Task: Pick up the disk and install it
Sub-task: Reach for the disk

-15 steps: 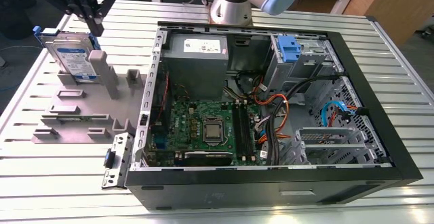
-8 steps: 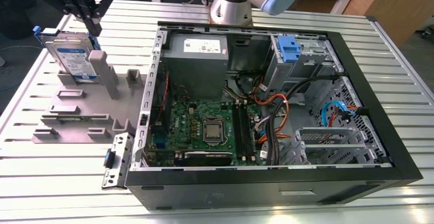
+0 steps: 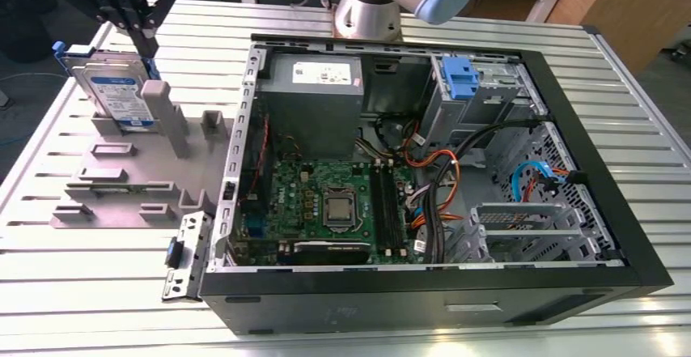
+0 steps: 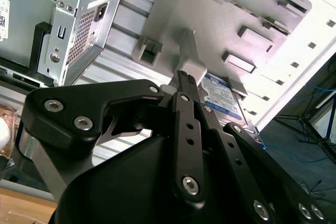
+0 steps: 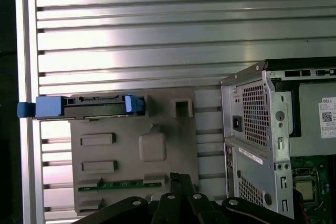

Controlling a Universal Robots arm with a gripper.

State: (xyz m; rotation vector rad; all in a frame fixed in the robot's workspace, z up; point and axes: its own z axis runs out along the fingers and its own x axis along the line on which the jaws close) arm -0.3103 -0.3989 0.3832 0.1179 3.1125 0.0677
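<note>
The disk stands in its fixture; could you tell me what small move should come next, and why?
Probably centre the end effector over the disk before descending: the disk stands upright in the grey fixture, and the end effector hovers above one end of it.

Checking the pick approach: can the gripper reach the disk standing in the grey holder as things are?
Probably yes. The gripper hangs close above the disk, which stands upright in the grey holder outside the case, its top edge uncovered.
</note>
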